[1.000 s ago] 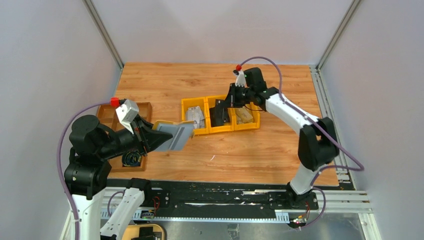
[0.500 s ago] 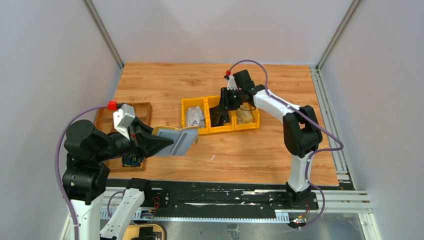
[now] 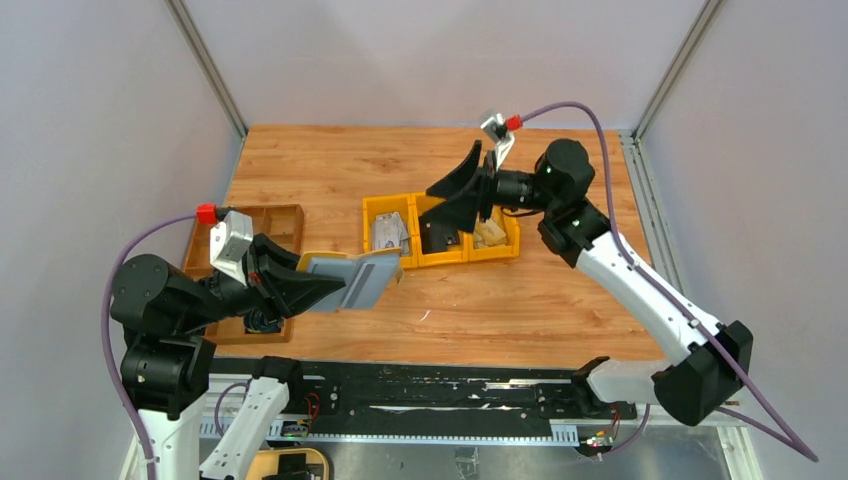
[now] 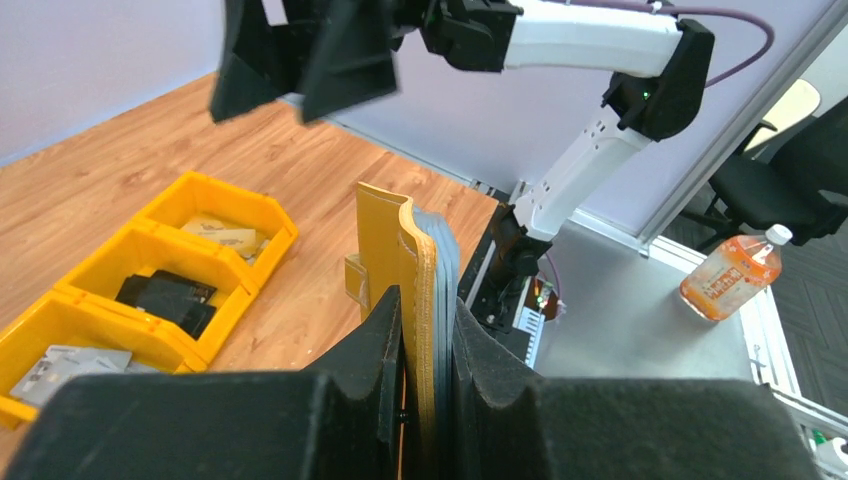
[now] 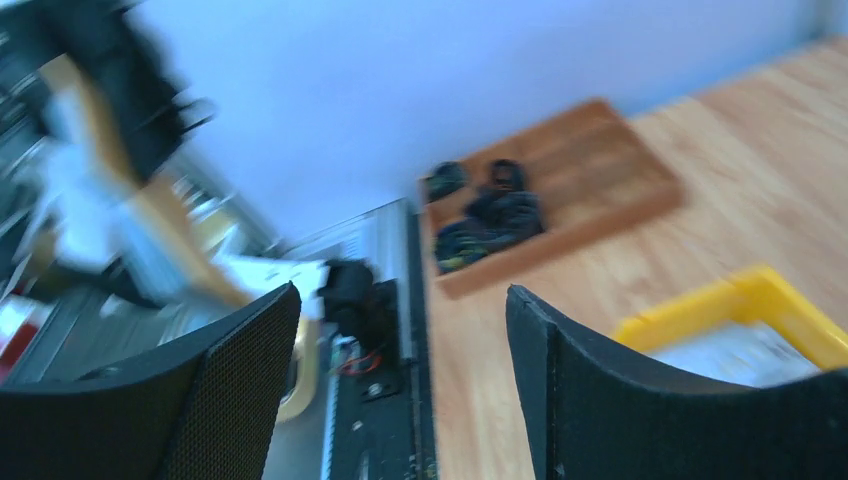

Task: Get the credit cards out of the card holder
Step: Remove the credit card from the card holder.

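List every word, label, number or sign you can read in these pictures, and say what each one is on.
No text can be read in any view.
Pale cards in the left yellow bin: faint print, too small to read.
Orange bottle: nothing legible at this size.
Card holder: no lettering visible on it.
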Robot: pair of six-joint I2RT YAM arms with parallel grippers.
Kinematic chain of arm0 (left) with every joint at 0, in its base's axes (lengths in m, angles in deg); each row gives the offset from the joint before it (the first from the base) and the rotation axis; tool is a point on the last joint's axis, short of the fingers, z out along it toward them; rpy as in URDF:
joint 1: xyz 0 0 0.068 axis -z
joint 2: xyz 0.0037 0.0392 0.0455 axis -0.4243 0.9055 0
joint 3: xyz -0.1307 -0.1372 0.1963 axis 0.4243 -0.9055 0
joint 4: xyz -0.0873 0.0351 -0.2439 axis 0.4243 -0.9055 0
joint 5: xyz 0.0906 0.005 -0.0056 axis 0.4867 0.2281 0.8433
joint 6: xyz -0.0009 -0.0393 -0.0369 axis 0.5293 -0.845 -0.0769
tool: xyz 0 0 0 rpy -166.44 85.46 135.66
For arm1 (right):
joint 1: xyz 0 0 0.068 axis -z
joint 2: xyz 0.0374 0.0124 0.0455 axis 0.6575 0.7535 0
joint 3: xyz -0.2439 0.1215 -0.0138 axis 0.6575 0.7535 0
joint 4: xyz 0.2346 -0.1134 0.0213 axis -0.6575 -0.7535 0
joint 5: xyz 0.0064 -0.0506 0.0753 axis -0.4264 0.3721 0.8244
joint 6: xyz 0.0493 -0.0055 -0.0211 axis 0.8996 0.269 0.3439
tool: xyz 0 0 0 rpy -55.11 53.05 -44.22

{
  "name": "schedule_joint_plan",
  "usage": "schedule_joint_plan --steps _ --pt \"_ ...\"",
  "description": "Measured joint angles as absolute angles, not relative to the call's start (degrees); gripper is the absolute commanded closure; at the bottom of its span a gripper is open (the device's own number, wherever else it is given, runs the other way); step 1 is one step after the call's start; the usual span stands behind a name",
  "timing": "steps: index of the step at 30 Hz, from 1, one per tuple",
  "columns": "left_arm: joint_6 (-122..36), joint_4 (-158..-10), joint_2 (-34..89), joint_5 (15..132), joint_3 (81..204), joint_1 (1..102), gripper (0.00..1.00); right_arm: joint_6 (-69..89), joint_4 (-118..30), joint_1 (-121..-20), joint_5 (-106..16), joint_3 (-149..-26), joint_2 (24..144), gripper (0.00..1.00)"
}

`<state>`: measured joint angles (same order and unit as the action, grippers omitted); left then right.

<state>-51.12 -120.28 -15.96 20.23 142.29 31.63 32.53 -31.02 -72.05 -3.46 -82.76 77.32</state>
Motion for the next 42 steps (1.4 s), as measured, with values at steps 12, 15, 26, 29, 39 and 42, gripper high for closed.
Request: schedule_joint_plan --steps 12,15,26,29,39,42 --pt "-56.61 -115.54 -16.03 19.86 142.55 31.63 1.0 35.06 -14.45 -86.52 12.5 -75.59 73.67 0.28" --pt "-57.05 -115.41 -16.0 19.86 142.72 31.63 1.0 35.24 -12.88 -88.07 12.8 -75.59 73.67 0.38" --pt "-57.66 -115.21 -16.0 19.88 143.05 31.63 1.0 37.21 -11.63 -90.93 10.66 -75.61 74.96 0.72" --pt "-57.61 -115.23 -16.0 19.9 143.38 31.63 1.0 37.27 -11.68 -91.04 9.94 -75.61 74.96 0.78" --pt "-57.35 -115.6 -16.0 20.32 143.51 31.63 1.0 37.18 -14.95 -91.98 6.75 -76.44 75.18 0.66" --pt "-57.09 -116.04 -16.0 20.49 143.68 31.63 1.0 37.07 -15.85 -92.51 6.05 -76.9 75.27 0.65"
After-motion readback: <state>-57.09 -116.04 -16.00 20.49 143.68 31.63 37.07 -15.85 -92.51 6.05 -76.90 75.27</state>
